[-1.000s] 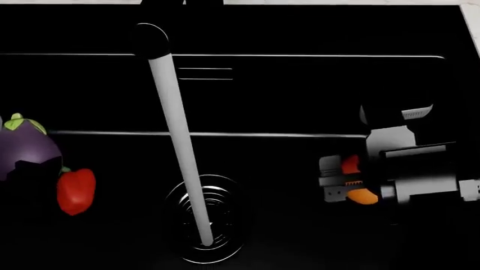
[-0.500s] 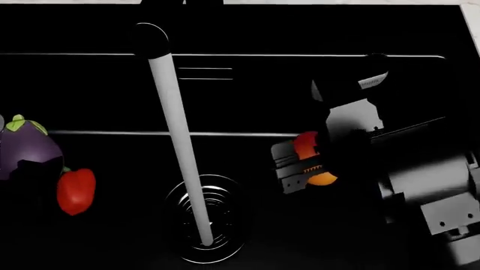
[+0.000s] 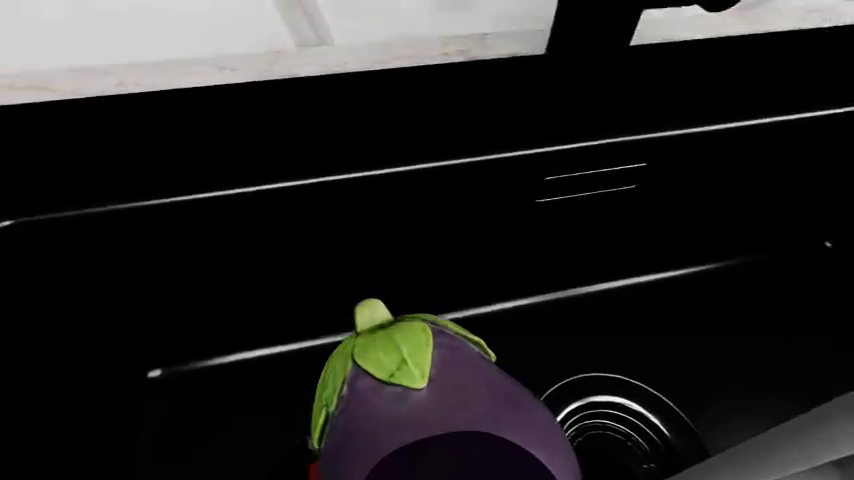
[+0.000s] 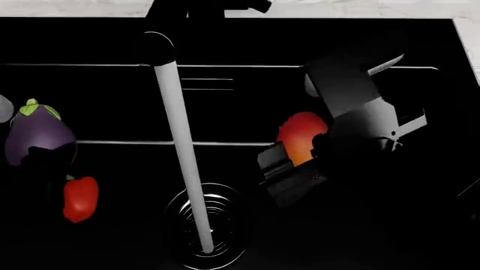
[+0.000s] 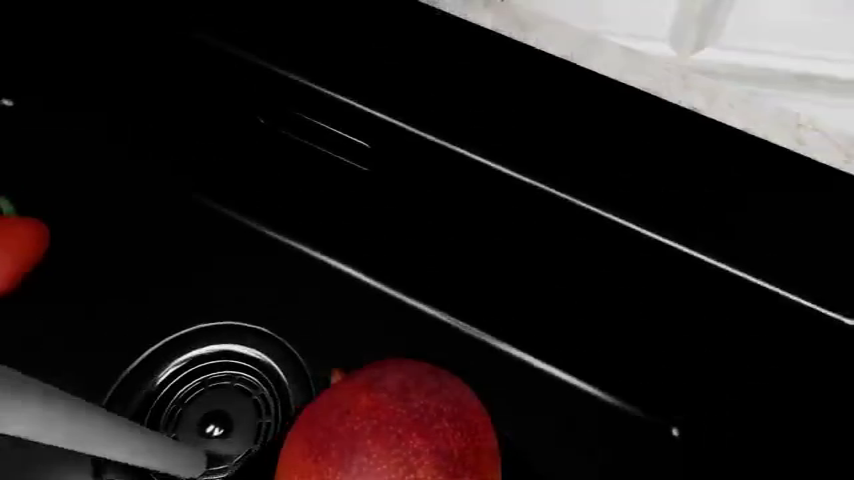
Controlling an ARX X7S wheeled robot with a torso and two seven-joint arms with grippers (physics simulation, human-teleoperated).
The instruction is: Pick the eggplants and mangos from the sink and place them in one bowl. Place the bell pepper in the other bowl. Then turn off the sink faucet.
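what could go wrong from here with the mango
The right gripper holds the mango above the sink with much of the fruit sticking out past the fingers, so it could slip and drop back in. The water stream runs close beside it; swinging that way could wet the grip. The faucet stands over the basin's back edge and could be struck if the arm lifts that way.

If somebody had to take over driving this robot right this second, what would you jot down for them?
Right tool: shut on a mango, lifted above the sink floor.
Left tool: shut on an eggplant at the sink's left side, it seems.
Bell pepper: lying on the sink floor, left of the drain.
Faucet: water running.
No bowls in view.
Left: bowl both fruits, bowl the pepper separately, shut off the faucet.
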